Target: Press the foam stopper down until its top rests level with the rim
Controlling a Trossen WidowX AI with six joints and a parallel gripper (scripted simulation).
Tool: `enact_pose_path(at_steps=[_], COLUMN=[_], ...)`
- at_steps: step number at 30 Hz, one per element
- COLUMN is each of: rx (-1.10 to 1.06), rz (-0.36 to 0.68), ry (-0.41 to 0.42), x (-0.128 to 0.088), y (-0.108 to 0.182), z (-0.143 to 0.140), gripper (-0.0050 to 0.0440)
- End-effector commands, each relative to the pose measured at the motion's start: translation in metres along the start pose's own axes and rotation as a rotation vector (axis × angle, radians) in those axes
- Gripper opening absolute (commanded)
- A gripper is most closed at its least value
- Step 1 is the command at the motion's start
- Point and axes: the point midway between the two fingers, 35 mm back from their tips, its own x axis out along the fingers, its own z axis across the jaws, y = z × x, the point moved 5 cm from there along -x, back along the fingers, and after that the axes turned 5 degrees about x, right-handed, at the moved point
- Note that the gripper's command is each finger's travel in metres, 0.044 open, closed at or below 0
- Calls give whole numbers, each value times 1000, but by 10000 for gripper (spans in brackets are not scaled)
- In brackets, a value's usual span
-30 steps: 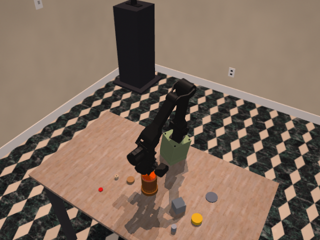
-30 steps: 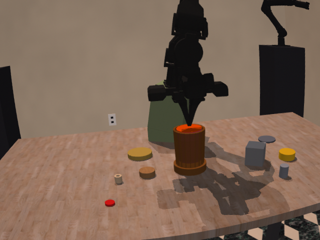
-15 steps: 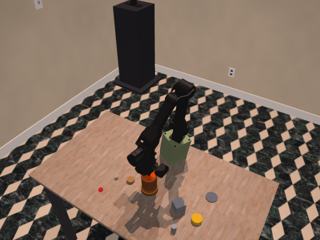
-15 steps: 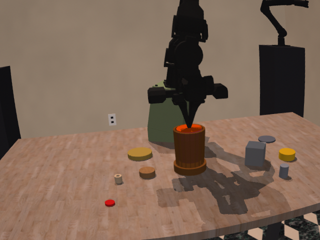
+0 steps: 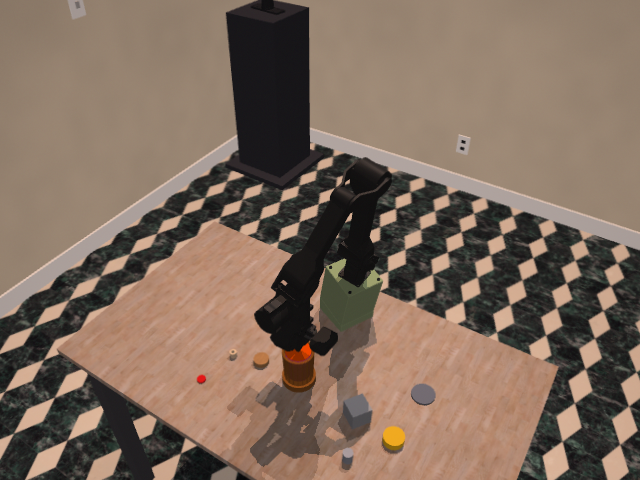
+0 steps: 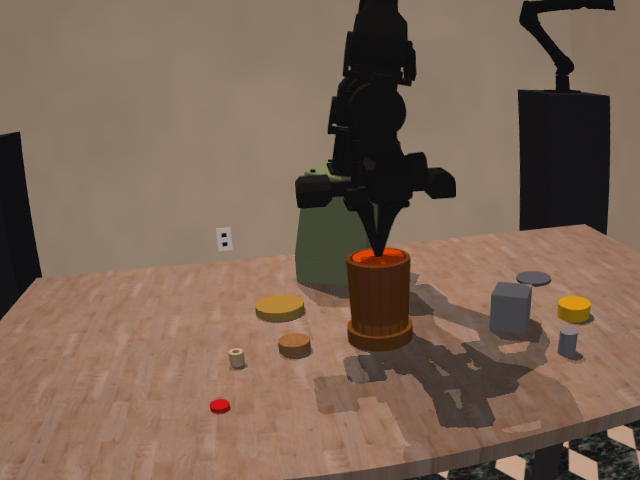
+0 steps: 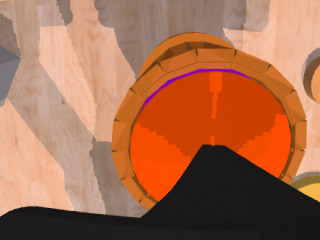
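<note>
Fingers point(image 6: 379, 253) pinched fully together, holding nothing, form one blunt point on the orange foam stopper point(image 6: 393, 254), centred so the jar point(image 6: 378, 302) likely stays upright.

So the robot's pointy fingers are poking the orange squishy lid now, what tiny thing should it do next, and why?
Probably ease straight down a little more, then lift off. The shut gripper has its tip on the foam stopper, which sits about at the rim of the upright jar. Foam springs back, so it needs a small squash, but not a deep one.
</note>
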Motion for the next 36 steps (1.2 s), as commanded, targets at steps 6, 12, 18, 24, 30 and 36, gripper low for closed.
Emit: enact_pose_path(at_steps=[6, 12, 18, 24, 30, 36], rx=[0, 0, 0, 0, 0, 0], rz=[-16, -16, -16, -16, -16, -16], ry=[0, 0, 0, 0, 0, 0], x=[-2, -1, -1, 0, 1, 2], y=[-1, -1, 0, 0, 1, 1], z=[1, 1, 1, 1, 1, 1], gripper=[0, 0, 0, 0, 0, 0])
